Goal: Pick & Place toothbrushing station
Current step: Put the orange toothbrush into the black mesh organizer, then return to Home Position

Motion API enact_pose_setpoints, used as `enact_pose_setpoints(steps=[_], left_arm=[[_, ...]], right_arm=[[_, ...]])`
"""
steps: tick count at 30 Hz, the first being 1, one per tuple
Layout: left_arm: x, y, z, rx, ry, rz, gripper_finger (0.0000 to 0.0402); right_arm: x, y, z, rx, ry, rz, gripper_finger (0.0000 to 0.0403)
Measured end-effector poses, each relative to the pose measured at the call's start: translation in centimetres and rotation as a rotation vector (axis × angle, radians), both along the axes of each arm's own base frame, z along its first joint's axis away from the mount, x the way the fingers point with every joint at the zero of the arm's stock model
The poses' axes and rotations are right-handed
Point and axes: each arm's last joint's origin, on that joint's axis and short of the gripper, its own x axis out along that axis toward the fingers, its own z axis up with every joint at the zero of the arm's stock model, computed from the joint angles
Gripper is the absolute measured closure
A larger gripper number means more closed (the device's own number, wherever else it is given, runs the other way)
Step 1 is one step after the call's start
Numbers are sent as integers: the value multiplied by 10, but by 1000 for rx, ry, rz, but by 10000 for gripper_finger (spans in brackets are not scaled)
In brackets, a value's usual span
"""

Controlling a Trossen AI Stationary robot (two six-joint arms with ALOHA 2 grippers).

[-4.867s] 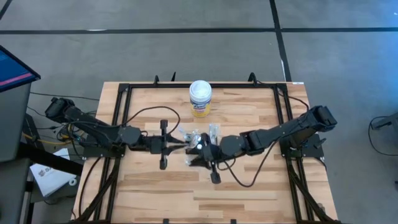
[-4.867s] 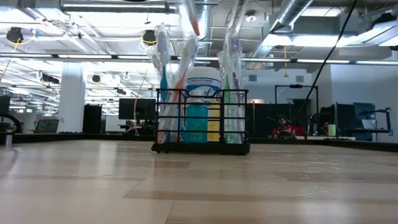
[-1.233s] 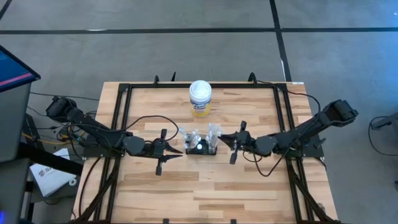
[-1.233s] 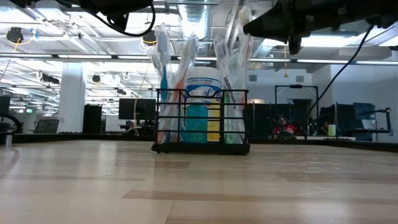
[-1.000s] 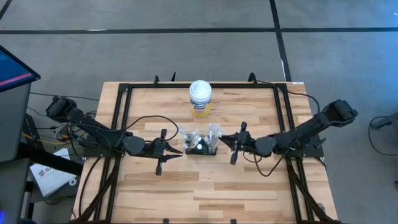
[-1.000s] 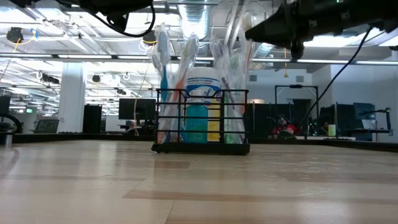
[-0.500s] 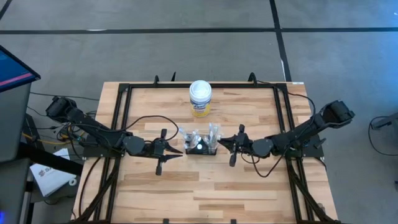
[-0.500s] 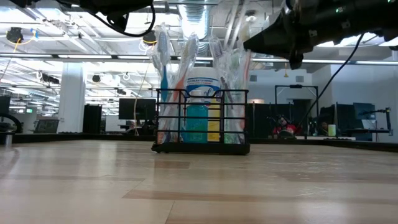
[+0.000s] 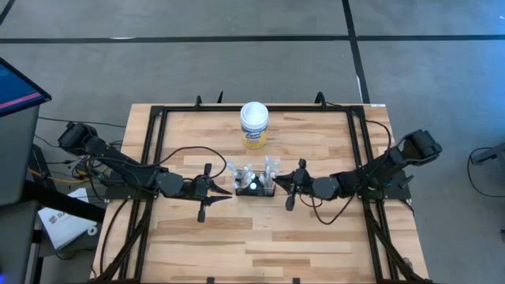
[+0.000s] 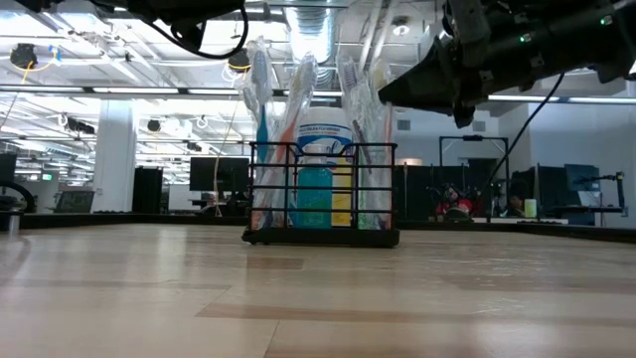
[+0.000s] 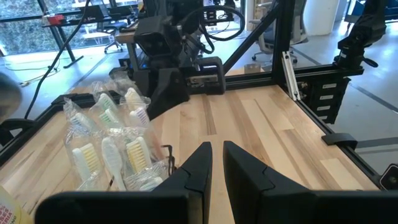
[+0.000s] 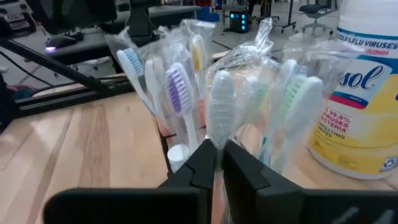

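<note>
Centrally on table [image 9: 316, 229]: toothbrushing station [image 9: 254, 181], black wire holder packed with upright wrapped toothbrushes [image 12: 186, 93]. White canister [image 9: 254, 124] behind it. Right gripper [image 9: 278, 184] at station's side, fingers narrow. Left gripper [image 9: 229, 191] near opposite side, fingers narrow, empty.

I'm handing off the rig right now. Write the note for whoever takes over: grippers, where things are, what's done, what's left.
Left gripper: shut, empty, waiting just left of the toothbrushing station.
Right gripper: shut, a wrapped toothbrush held, tips at the station's right end, among the wrapped toothbrushes.
Station: upright mid-table, in front of the white canister.
Done: right arm's approach.
Left: let go of the toothbrush in the station.
</note>
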Motion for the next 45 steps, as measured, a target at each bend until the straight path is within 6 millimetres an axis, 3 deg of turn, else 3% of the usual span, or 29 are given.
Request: enact_pose_setpoints(steps=[7, 26, 39, 45], left_arm=[[0, 0, 0, 0, 0, 0, 366], [0, 0, 0, 0, 0, 0, 366], [0, 0, 0, 0, 0, 0, 366], [0, 0, 0, 1, 0, 0, 366]], right_arm=[[0, 1, -1, -3, 7, 6, 353], [0, 1, -1, -14, 16, 8, 342], [-1, 4, -1, -106, 42, 30, 250], [-8, 8, 13, -144, 10, 9, 234]])
